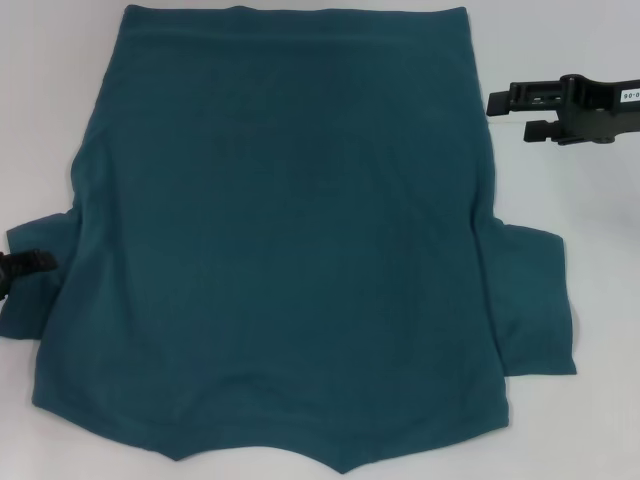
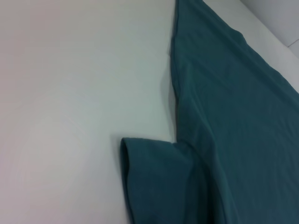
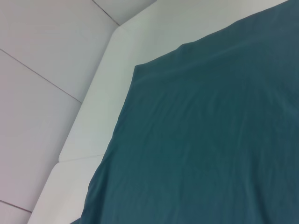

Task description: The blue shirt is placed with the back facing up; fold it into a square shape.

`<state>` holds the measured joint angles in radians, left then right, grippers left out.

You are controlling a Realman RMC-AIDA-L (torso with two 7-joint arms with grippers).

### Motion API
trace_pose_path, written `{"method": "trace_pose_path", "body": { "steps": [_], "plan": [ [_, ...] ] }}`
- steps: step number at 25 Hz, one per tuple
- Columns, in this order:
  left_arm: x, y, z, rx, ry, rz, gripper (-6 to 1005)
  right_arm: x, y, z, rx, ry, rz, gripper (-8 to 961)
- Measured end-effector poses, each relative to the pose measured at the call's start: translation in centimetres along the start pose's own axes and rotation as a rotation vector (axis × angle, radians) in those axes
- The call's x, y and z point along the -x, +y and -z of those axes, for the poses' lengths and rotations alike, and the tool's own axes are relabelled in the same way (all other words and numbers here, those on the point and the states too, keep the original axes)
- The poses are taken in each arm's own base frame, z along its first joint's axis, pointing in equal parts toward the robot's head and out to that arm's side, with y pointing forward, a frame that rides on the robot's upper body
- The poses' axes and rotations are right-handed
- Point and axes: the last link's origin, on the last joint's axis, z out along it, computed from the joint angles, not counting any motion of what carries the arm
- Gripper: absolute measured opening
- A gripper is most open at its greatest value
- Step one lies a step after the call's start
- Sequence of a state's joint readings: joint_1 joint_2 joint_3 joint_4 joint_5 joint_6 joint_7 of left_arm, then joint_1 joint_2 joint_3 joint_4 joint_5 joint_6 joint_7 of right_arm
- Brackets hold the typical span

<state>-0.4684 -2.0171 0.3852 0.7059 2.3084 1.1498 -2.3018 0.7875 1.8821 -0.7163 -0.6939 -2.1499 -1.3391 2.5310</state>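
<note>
The blue shirt (image 1: 285,240) lies flat on the white table, plain side up, with its hem at the far side and its neck edge nearest me. Both short sleeves stick out sideways. My left gripper (image 1: 25,268) shows only as a black tip at the left edge, over the left sleeve (image 2: 154,182). My right gripper (image 1: 515,116) hovers open beside the shirt's far right edge, off the cloth, with nothing between its fingers. In the right wrist view the shirt's (image 3: 210,140) far hem corner is seen from above.
The white table (image 1: 590,200) shows bare strips left and right of the shirt. The right wrist view shows the table's edge (image 3: 88,116) with a pale tiled floor beyond it.
</note>
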Motion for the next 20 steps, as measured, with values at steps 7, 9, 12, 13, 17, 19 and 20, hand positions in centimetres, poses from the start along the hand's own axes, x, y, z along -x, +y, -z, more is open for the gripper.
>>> {"method": "trace_pose_path", "body": {
  "steps": [7, 9, 12, 13, 17, 19, 20],
  "plan": [
    [-0.14, -0.07, 0.07, -0.012, -0.006, -0.021, 690, -0.01, -0.09, 0.06, -0.001, 0.000, -0.003, 925],
    [-0.24, -0.10, 0.14, -0.017, -0.005, -0.027, 619, 0.02, -0.09, 0.09, 0.000, -0.002, -0.003, 925],
    [-0.25, -0.13, 0.17, -0.019, -0.005, -0.031, 430, 0.05, -0.09, 0.12, 0.001, -0.003, -0.004, 925],
    [-0.25, -0.14, 0.17, -0.019, -0.005, -0.032, 367, 0.05, -0.09, 0.12, 0.001, -0.004, -0.005, 924],
    [-0.28, -0.06, 0.18, -0.019, -0.013, -0.054, 230, 0.06, -0.10, 0.13, 0.001, -0.004, -0.005, 924],
    [-0.41, 0.01, 0.23, -0.030, -0.024, -0.081, 161, 0.06, -0.10, 0.13, 0.001, -0.004, -0.005, 924],
    [-0.53, 0.10, 0.24, -0.038, -0.031, -0.102, 142, 0.06, -0.10, 0.13, 0.001, -0.004, -0.005, 924]
  ]
}}
